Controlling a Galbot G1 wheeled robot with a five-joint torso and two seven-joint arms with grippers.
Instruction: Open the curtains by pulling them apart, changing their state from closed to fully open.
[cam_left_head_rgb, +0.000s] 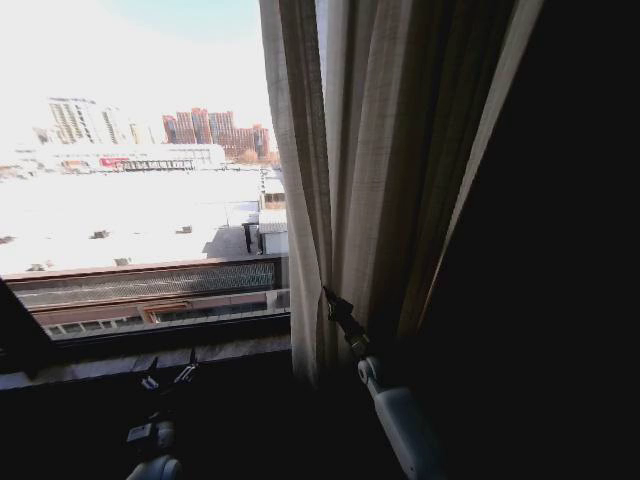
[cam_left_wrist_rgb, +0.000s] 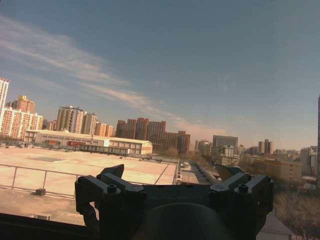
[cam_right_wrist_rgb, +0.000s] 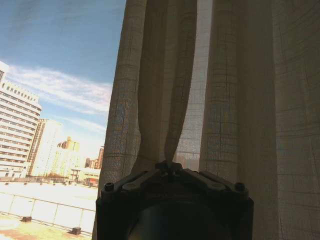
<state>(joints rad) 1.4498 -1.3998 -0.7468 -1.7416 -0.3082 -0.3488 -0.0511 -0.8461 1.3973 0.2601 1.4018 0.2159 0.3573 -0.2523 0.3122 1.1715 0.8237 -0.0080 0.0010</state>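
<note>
**Right tool pinching curtain fold at window's right side**

Nearest the head camera: the right arm's white forearm (cam_left_head_rgb: 405, 425), rising from the lower edge toward the fabric. At its end the right tool (cam_left_head_rgb: 330, 297) sits against the curtain's inner edge, low down, just above sill height. In the right wrist view the right tool (cam_right_wrist_rgb: 171, 165) has its fingers pressed together at a point, and a narrow fold of cloth is caught between them; the fold runs straight up from the tips.

The curtain (cam_left_head_rgb: 380, 170) hangs bunched on the right half of the head view, long vertical pleats, greyish-beige where gathered, paler along its left edge. Close up, the curtain (cam_right_wrist_rgb: 235, 110) shows a woven grid texture, with a lighter, thinner strip between two bunched folds. To the right of it the room is dark.

Left tool (cam_left_head_rgb: 168, 374) is low at the left, below the sill (cam_left_head_rgb: 150, 358), well apart from the fabric. In the left wrist view the left tool (cam_left_wrist_rgb: 172, 176) has its fingers spread wide, nothing between them, facing the glass.

The left part of the window is uncovered: flat rooftops, a long low building (cam_left_wrist_rgb: 90, 142), a cluster of red-brown towers (cam_left_head_rgb: 215, 128), clear sky with thin cloud.
</note>
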